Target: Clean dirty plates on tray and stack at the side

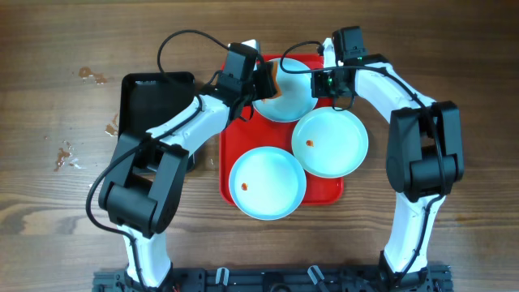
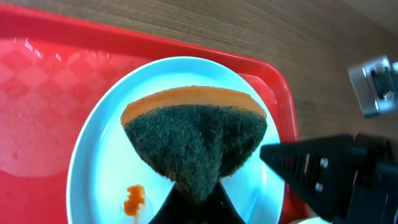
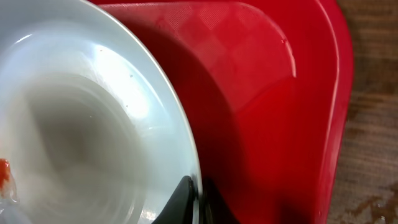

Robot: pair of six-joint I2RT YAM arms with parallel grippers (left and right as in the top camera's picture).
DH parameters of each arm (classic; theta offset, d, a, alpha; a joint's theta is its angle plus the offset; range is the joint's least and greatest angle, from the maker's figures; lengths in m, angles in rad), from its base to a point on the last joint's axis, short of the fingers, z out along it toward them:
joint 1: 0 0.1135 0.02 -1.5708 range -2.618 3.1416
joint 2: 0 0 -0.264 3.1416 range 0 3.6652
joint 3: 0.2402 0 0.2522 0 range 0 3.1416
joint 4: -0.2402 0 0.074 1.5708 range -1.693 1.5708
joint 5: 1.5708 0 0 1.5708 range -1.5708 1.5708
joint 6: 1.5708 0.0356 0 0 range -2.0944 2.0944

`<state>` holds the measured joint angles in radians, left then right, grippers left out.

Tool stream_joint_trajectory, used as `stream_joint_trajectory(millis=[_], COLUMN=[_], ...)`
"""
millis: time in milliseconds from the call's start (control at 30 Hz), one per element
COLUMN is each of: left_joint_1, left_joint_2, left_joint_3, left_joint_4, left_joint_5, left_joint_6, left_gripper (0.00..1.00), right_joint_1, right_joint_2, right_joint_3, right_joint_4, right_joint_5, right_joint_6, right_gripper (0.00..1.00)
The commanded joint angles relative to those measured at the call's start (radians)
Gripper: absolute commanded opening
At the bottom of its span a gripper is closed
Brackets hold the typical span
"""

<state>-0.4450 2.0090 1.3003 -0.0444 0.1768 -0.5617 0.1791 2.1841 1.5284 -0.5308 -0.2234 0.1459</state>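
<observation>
The brown wooden desk [image 1: 454,49] carries the large flat red plastic tray [image 1: 328,188] at centre. On it lie three round pale-blue shallow plates: the far plate [image 1: 288,101], right plate [image 1: 331,143] and near plate [image 1: 268,182], crowded rim to rim. They look stiff, glossy and likely slippery, so the rim is the best hold. The right claw [image 3: 193,199] pinches the far plate's edge. The left claw [image 2: 193,202] is clamped on a soft orange-backed green sponge [image 2: 196,134], beside a reddish stain [image 2: 134,199]. Bare desk right of the tray suits stacking.
</observation>
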Motion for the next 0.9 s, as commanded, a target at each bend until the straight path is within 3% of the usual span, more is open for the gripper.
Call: stream_joint_trajectory(millis=[0, 400, 867], left_joint_1=[-0.005, -0.039, 0.021], left_joint_2=[0.050, 0.166, 0.190], left_joint_3=[0.014, 0.014, 0.067], left_joint_4=[-0.001, 0.027, -0.306], left_joint_5=[0.015, -0.009, -0.404], left_joint_6=[-0.175, -0.208, 0.099], left_gripper=[0.04, 0.04, 0.04], right_joint_1=[0.017, 0.027, 0.027], right_joint_2=[0.008, 0.008, 0.008], right_joint_3=[-0.011, -0.011, -0.011], right_joint_4=[-0.039, -0.052, -0.081], right_joint_5=[0.042, 0.041, 0.041], right_joint_6=[0.023, 0.041, 0.041], right_gripper=[0.06, 0.06, 0.04])
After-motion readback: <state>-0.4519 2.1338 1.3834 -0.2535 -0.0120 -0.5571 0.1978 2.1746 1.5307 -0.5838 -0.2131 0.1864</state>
